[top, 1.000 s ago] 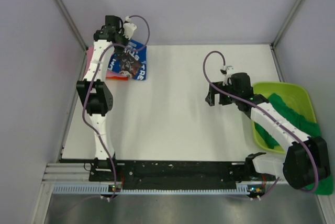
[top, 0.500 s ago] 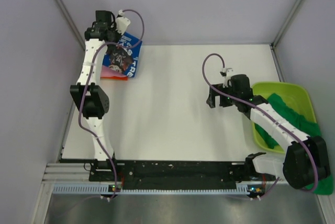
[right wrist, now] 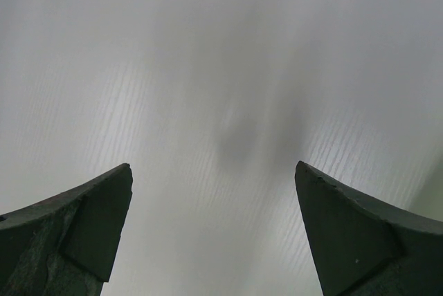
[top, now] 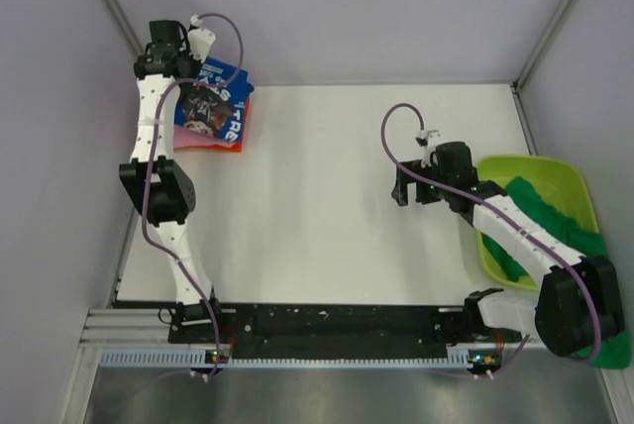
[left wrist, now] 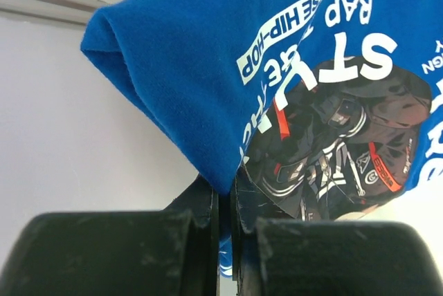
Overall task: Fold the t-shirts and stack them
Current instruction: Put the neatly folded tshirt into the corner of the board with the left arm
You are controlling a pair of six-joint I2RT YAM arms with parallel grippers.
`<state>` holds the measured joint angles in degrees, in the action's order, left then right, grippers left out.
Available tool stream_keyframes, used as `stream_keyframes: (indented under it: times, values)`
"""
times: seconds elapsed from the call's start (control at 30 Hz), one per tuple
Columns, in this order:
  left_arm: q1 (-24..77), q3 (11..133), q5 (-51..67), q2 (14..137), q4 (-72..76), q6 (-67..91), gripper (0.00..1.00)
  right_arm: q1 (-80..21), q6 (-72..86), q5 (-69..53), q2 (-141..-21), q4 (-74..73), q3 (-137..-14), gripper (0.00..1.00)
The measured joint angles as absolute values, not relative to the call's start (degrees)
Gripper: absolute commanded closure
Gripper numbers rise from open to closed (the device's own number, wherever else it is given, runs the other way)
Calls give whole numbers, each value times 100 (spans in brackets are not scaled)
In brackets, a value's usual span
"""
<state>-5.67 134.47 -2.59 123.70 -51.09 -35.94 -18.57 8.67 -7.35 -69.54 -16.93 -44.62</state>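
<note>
My left gripper (top: 170, 55) is shut on a folded corner of the royal blue t-shirt (top: 213, 102), which hangs over the table's far left corner. The shirt's dark print and white lettering fill the left wrist view (left wrist: 277, 81), with the cloth pinched between my fingertips (left wrist: 239, 202). Under it lies a pink t-shirt (top: 181, 139) with a red-orange edge. My right gripper (top: 404, 187) is open and empty over bare table. Its fingers (right wrist: 83, 227) are wide apart. A green t-shirt (top: 547, 221) lies in the lime-green tub (top: 555, 171) at the right.
The grey walls and metal corner rails close in the table at the back, left and right. The left arm stretches along the left wall. The lime-green tub sits by the right wall beside the right arm.
My left gripper has carried the blue t-shirt left and farther back, toward the corner over the pink shirt. The right arm has stayed still.
</note>
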Motion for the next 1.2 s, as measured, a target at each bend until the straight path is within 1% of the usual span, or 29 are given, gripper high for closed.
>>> stream_keyframes:
  times: [0.17, 0.47, 1.1, 1.13, 1.17, 1.2]
  values:
    - [-694, 13452, -287, 12589, -4869, -3592, 100, -1857, 847, -729, -6969, -1702, -4462, 1]
    - [-943, 13472, -285, 13334, -4742, -3404, 100, -1857, 757, -714, -7022, -1730, -4462, 1]
    - [-1328, 13472, -248, 13555, -4493, -3164, 100, -1857, 644, -657, -7096, -1758, -4462, 1]
    - [-1356, 13472, -248, 13566, -4491, -3162, 95, -1857, 642, -655, -7098, -1758, -4462, 1]
    - [-1376, 13472, -252, 13566, -4491, -3159, 82, -1857, 642, -655, -7100, -1758, -4462, 1]
    - [-1398, 13472, -266, 13566, -4486, -3157, 54, -1857, 639, -655, -7102, -1758, -4462, 1]
